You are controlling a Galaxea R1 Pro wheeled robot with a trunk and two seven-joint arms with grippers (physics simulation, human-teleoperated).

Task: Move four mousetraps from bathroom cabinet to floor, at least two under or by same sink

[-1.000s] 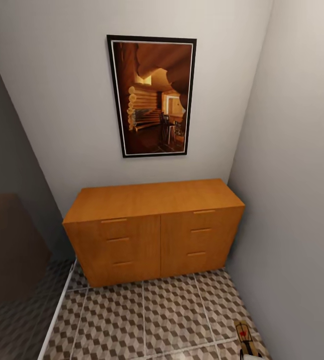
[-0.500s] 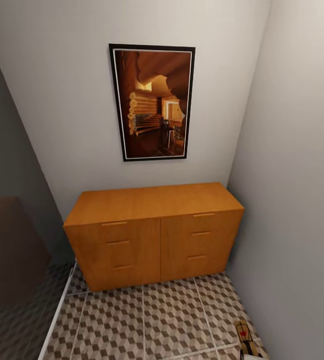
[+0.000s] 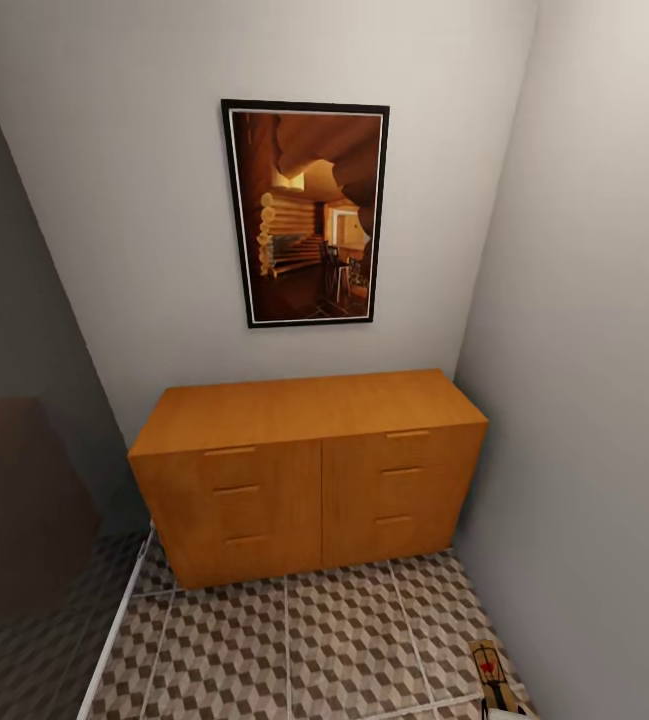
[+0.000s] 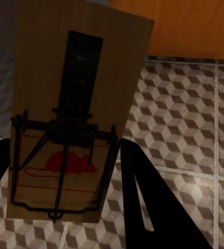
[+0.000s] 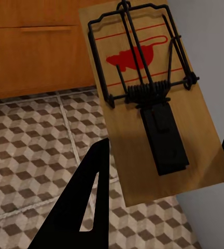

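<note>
Mousetraps (image 4: 75,119) (image 5: 148,98), flat wooden boards, seemingly clamped in each hand (image 4: 65,171) (image 5: 164,171).

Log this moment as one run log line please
left end effector: holding mousetrap | right end effector: holding second mousetrap | cabinet: drawers closed | third mousetrap: not in view

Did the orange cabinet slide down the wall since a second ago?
No. The cabinet and the framed picture above it sank together in the head view, with the same gap between them, so the camera moved, not the cabinet.
</note>
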